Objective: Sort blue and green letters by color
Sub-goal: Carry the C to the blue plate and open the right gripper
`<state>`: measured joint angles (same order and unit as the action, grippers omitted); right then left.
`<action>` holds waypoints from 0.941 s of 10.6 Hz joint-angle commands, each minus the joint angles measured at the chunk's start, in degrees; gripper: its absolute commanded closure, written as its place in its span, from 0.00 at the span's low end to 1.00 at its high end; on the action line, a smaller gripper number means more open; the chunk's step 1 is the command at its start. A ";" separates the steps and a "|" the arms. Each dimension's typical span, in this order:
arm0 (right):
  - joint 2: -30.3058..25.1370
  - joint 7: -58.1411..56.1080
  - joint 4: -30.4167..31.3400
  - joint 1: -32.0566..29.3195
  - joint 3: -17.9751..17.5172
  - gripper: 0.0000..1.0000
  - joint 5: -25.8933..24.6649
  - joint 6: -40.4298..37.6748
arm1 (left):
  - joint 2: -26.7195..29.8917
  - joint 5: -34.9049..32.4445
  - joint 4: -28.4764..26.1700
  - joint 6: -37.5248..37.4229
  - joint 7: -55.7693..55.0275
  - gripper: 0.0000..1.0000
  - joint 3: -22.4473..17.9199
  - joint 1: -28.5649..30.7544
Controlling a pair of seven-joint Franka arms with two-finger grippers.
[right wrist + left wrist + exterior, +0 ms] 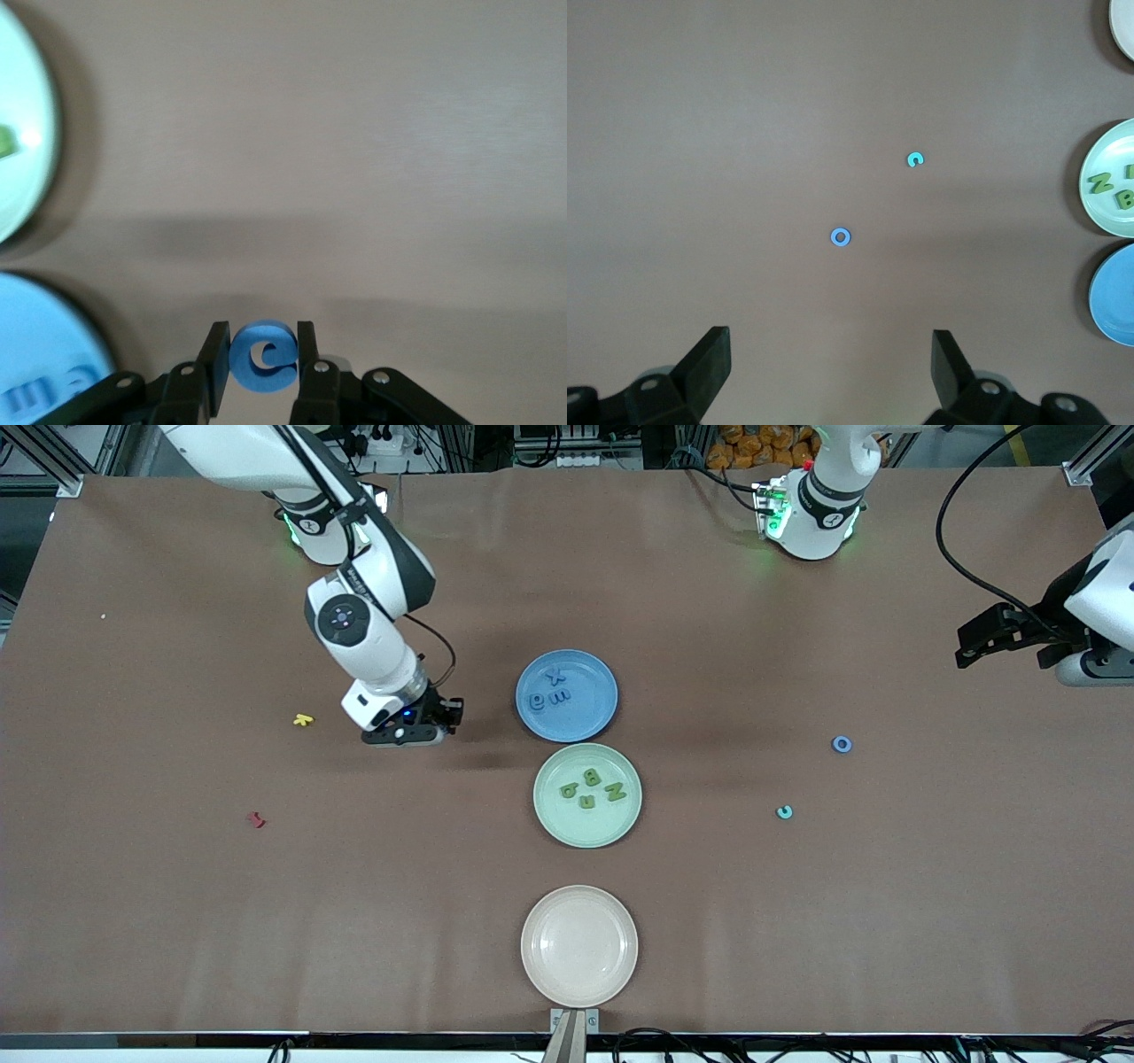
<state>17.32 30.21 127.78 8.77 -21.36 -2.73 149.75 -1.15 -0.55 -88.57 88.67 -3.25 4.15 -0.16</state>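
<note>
In the front view, the right pincer (431,724) is seen over bare desk (177,921), beside the blue plate (567,695) on the side of the right arm's end. Three blue letters (549,692) are already laid on that plate, and four green letters (592,788) on the green plate (587,794), which is nearer the camera. The cream plate (579,945), nearest of all, is left bare. A blue ring letter (842,744) and a teal letter (784,811) are still loose toward the left arm's end, while yellow (303,720) and dark red (256,820) letters lie toward the right arm's end. The left pincer (979,642) is held waiting high at that end.

In the left wrist view, its jaws are spread wide with nothing between them, below the blue ring (841,236) in the picture.

In the right wrist view, a blue letter (262,356) is clamped between the fingers (213,367). The grip is square, so the letter will probably not twist or slip out before the plate is reached.
</note>
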 commanded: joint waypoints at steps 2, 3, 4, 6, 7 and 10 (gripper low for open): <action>0.78 0.81 -5.07 3.69 -2.99 0.87 1.41 -0.68 | 0.53 1.26 -0.64 0.45 1.49 0.00 -0.02 0.34; 1.83 0.81 -6.22 4.58 -3.34 0.87 1.41 -0.25 | 0.53 1.26 -0.55 0.45 1.49 0.00 -0.02 0.34; 3.23 0.99 -7.97 5.02 -4.65 0.87 1.41 -0.33 | 0.53 1.34 -0.64 0.45 1.49 0.00 -0.02 0.43; 6.48 3.17 -11.31 9.39 -4.66 0.87 1.33 -0.33 | 0.53 1.26 -0.64 0.45 1.57 0.00 -0.02 0.43; 8.59 4.40 -12.89 11.68 -4.66 0.87 1.24 -0.24 | 0.71 1.34 -1.08 0.45 1.58 0.00 -0.02 0.86; 11.94 7.81 -14.40 15.39 -4.39 0.49 1.41 0.02 | 0.89 1.34 -1.34 0.37 1.58 0.00 -0.02 0.87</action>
<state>26.30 34.48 116.01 22.48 -25.87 -2.13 149.93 -1.17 -0.55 -88.91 88.67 -3.25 4.14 0.18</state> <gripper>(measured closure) 0.652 0.000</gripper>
